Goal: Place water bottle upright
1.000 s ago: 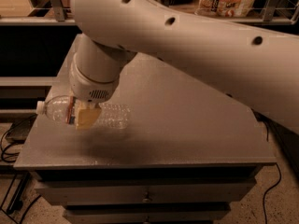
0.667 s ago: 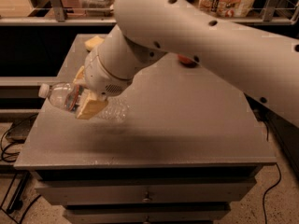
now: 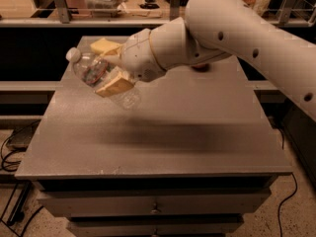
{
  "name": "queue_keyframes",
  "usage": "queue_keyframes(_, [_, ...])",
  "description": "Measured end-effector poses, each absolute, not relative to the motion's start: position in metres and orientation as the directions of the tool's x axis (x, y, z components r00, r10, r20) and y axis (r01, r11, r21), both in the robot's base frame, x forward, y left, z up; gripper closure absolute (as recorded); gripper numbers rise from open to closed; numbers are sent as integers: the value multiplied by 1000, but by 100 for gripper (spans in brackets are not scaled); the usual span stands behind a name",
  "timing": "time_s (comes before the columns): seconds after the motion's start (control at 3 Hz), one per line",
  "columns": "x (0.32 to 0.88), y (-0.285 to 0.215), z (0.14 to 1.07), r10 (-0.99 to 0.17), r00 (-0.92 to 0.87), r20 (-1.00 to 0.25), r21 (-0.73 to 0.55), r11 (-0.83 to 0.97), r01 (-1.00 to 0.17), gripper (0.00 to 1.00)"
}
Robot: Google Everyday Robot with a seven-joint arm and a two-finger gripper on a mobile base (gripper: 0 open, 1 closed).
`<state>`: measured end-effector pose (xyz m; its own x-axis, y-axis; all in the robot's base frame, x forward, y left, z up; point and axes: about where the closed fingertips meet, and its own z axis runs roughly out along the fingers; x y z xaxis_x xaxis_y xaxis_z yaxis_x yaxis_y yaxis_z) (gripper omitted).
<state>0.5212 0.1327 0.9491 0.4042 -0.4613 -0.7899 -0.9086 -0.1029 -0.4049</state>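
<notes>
The water bottle [image 3: 94,73] is a small clear ribbed plastic bottle with a white cap and a coloured label band near its neck. It is held in the air above the left part of the grey table [image 3: 163,132], tilted, cap up and to the left, base down and to the right. My gripper [image 3: 109,65] is shut on the bottle, its tan fingers [image 3: 114,85] clamping it from both sides around the middle. The white arm reaches in from the upper right.
A small red-orange object [image 3: 200,67] lies on the table behind the arm, mostly hidden. A shelf with clutter runs along the back. Drawers sit under the table top. Cables lie on the floor at left and right.
The gripper has lifted the bottle off the table top and swung it up, turning it from lying flat to tilted with the cap raised. The arm has moved up and back.
</notes>
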Motion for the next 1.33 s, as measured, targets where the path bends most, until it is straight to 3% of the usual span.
queue_keyframes(0.67, [527,131,953,-438,400,-806,-403,-89,-911,100])
queue_keyframes(1.33, [543,111,960,-293,365,-884,-395,48,-918,100])
